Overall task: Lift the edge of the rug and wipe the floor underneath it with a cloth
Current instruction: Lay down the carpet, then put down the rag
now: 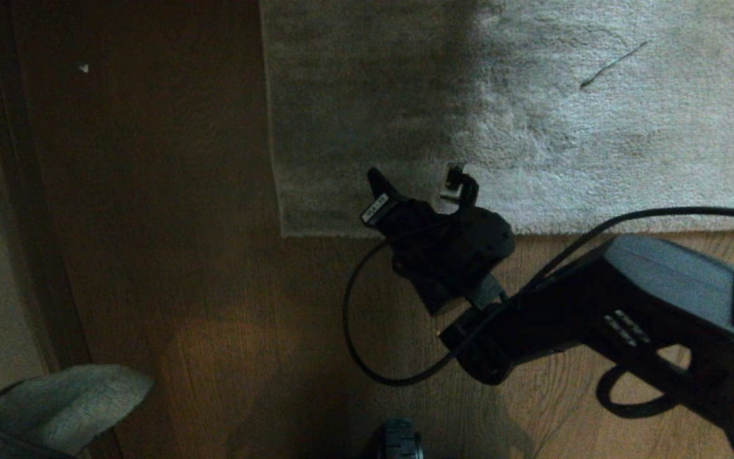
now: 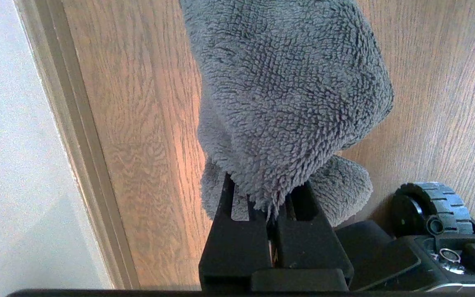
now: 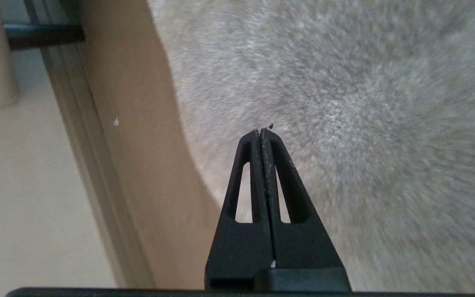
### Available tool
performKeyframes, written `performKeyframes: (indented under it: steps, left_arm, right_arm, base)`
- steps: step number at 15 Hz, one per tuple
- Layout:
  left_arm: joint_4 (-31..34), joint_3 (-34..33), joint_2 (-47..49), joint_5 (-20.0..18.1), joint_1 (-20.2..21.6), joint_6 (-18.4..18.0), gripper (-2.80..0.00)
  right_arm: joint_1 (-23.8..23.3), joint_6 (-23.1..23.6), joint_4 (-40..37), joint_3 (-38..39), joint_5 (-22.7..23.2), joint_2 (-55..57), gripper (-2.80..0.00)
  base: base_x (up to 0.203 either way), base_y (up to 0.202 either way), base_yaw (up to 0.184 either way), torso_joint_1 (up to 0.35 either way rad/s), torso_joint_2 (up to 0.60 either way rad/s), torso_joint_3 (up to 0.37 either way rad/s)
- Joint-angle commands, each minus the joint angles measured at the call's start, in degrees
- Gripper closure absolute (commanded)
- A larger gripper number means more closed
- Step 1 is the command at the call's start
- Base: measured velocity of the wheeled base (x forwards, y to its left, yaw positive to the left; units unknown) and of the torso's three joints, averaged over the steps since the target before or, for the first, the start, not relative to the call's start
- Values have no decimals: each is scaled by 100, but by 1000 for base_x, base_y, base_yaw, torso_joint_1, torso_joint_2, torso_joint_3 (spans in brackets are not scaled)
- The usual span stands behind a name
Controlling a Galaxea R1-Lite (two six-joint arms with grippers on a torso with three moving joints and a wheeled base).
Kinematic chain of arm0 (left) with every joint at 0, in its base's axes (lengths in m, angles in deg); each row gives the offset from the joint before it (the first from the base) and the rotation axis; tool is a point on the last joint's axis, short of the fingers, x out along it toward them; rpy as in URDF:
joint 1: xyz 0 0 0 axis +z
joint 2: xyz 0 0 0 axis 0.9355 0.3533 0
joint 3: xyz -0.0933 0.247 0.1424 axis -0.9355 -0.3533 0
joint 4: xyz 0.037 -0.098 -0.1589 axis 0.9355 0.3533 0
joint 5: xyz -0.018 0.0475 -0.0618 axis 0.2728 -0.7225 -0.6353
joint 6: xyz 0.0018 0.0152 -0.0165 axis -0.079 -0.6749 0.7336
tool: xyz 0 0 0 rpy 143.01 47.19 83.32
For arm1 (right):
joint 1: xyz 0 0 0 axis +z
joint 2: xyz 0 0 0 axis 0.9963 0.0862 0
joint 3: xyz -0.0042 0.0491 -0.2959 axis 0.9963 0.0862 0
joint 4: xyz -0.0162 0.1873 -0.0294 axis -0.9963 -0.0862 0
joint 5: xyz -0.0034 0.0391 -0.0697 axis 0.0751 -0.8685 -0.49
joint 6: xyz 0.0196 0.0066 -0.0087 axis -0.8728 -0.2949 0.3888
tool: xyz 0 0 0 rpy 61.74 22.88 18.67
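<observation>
Head view showed my clenched, empty right gripper (image 1: 453, 182) above the light grey short-pile rug edge (image 1: 399, 229) on the brown wooden floor (image 1: 182, 255), my left gripper (image 2: 268, 206) grasping the plush grey cloth (image 2: 287, 90); next, I judged, unclench and pinch that edge.

Bare wooden floor (image 1: 169, 268) runs wide between a raised threshold strip (image 1: 16, 210) along the left and the grey rug (image 1: 532, 115), leaving open room down that side. The rug edge (image 1: 399, 233) lies flat on the boards, with no gap showing beneath it. The right gripper (image 1: 418, 182), fingers pressed together, sits over that edge, its arm and a looping black cable (image 1: 357, 338) crossing the floor in front. At lower left, the left gripper (image 2: 268, 206) clamps a hanging cloth (image 1: 61, 405), beside a wheel (image 2: 431, 206).
</observation>
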Motion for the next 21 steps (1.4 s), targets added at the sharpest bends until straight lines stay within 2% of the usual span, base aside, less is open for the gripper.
performKeyframes:
  steps: [1,4,6,7,12,14,15,18,21]
  left_arm:
    - [1,0,0,0,1,2,0]
    - [1,0,0,0,1,2,0]
    - [1,0,0,0,1,2,0]
    - [1,0,0,0,1,2,0]
    - [1,0,0,0,1,2,0]
    - [1,0,0,0,1,2,0]
    - [1,0,0,0,1,2,0]
    - [1,0,0,0,1,2,0]
    - [1,0,0,0,1,2,0]
  right_arm:
    - [66,11,-172,929,15,-1032,0]
    - [63,425,-635,2597,-23,-2235,0]
    - [-154,752,-817,3601,-98,-3027,0]
    - [-463,946,-916,4128,-120,-3400,0]
    - [-2871,1691,-1431,6124,-127,-5315,0]
    - [-3695,1953,-1836,6628,29,-6273,0]
    - [-3931,2050,-2071,6790,172,-6752,0]
    - [-4244,2430,-3372,7080,551,-8415,0]
    - [-4365,2741,-5356,7165,938,-10423,0]
  base:
    - [0,0,0,0,0,0]
    - [0,0,0,0,0,0]
    - [0,0,0,0,0,0]
    - [0,0,0,0,0,0]
    - [0,0,0,0,0,0]
    - [0,0,0,0,0,0]
    - [0,0,0,0,0,0]
    - [0,0,0,0,0,0]
    - [0,0,0,0,0,0]
